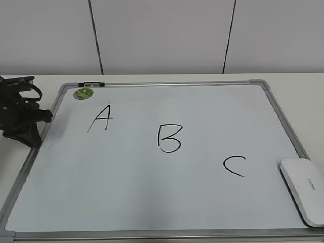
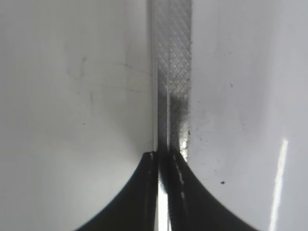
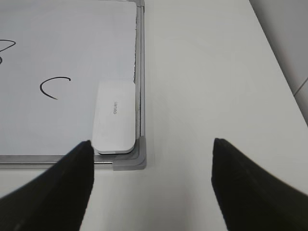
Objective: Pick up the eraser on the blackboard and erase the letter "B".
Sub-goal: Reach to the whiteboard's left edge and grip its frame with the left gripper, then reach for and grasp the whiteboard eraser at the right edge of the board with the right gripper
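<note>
White rounded-rectangular plastic eraser (image 3: 114, 124): lying in near right corner of large white silver-framed blackboard (image 1: 152, 202), ungrasped.
Hand-drawn black marker letter "B" (image 1: 169, 138): mid-board, between "A" (image 1: 102, 118) and "C" (image 1: 235, 165), intact.
Black right gripper (image 3: 151, 185): fingers spread wide, empty, short of eraser.
Black left gripper (image 2: 166, 161): fingers pressed together over board's left frame edge, holding nothing.
Progress: nothing done; pickup and wiping both outstanding.

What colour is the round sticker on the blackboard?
Green sticker, at the blackboard's top-left corner; clearest in the exterior view.
</note>
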Controlling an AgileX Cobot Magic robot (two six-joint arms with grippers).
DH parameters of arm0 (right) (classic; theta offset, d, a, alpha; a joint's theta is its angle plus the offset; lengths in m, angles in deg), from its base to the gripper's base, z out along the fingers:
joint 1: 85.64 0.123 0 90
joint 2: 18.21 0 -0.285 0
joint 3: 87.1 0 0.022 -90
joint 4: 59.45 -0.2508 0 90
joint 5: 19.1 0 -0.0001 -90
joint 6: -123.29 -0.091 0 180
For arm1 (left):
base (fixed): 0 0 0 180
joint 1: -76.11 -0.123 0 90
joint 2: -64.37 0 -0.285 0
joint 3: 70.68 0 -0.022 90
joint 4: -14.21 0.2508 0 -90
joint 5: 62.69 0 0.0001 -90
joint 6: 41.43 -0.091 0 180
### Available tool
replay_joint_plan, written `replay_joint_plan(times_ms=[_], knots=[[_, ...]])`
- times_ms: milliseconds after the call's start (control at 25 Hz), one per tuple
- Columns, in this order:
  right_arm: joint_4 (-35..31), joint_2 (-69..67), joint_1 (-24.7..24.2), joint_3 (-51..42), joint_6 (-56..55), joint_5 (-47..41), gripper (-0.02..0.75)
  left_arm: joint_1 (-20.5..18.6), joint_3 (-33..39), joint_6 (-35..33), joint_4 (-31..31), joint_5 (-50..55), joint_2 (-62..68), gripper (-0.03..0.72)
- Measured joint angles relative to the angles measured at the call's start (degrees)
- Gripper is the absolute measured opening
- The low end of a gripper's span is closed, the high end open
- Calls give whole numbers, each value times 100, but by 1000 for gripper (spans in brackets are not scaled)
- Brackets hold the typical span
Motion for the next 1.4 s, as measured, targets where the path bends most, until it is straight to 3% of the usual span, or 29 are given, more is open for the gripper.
replay_joint_plan(times_ms=[400, 960, 1400], knots=[[-10, -229, 0, 172, 0, 236, 587, 0, 0, 0, -34, 0, 0, 8], [-395, -3698, 0, 232, 27, 1748, 587, 0, 0, 0, -45, 0, 0, 8], [-1234, -6072, 0, 799, 526, 1737, 587, 0, 0, 0, -109, 0, 0, 8]])
